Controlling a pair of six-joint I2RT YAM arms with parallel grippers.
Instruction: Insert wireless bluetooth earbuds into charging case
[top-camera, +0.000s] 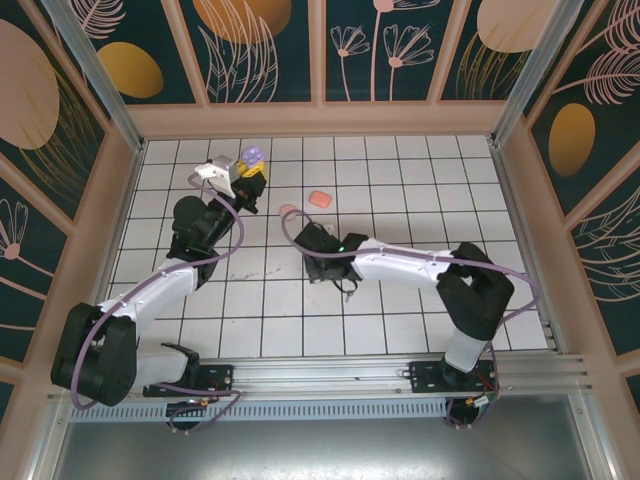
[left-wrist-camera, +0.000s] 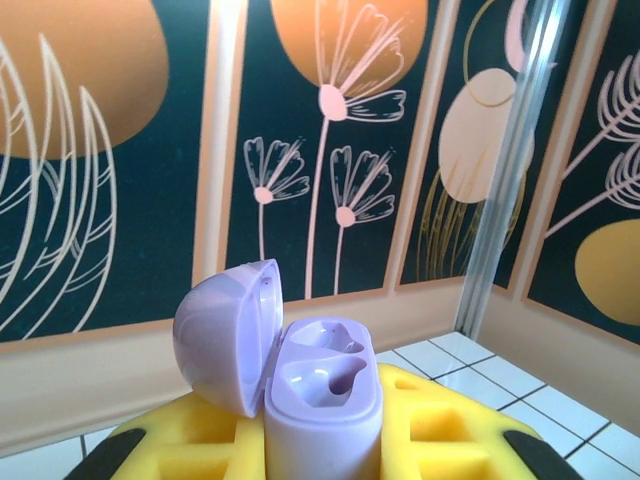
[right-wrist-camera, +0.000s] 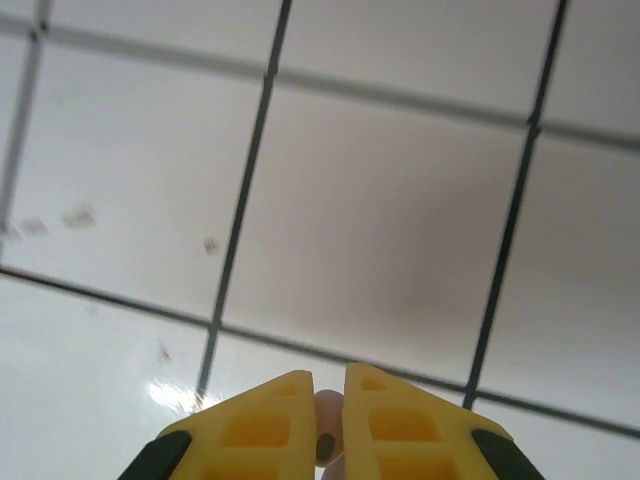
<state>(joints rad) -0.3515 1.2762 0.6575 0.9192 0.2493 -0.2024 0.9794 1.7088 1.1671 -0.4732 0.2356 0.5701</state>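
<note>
My left gripper (top-camera: 248, 178) is raised at the back left and is shut on a lilac charging case (top-camera: 251, 157). In the left wrist view the case (left-wrist-camera: 320, 400) stands upright between the yellow fingers (left-wrist-camera: 440, 425). Its lid (left-wrist-camera: 225, 335) is swung open to the left and both wells are empty. My right gripper (top-camera: 308, 240) hangs low over the middle tiles, pointing down. In the right wrist view the right gripper (right-wrist-camera: 328, 385) is slightly open around a pale pink earbud (right-wrist-camera: 328, 428), between the yellow fingertips (right-wrist-camera: 262, 425) just above the white tiles.
A closed salmon-orange case (top-camera: 320, 199) lies on the tiles behind the right gripper. A small pale pink object (top-camera: 288, 210) lies just left of it. Wooden walls (top-camera: 320, 118) with metal corner posts ring the white tiled floor (top-camera: 420, 180).
</note>
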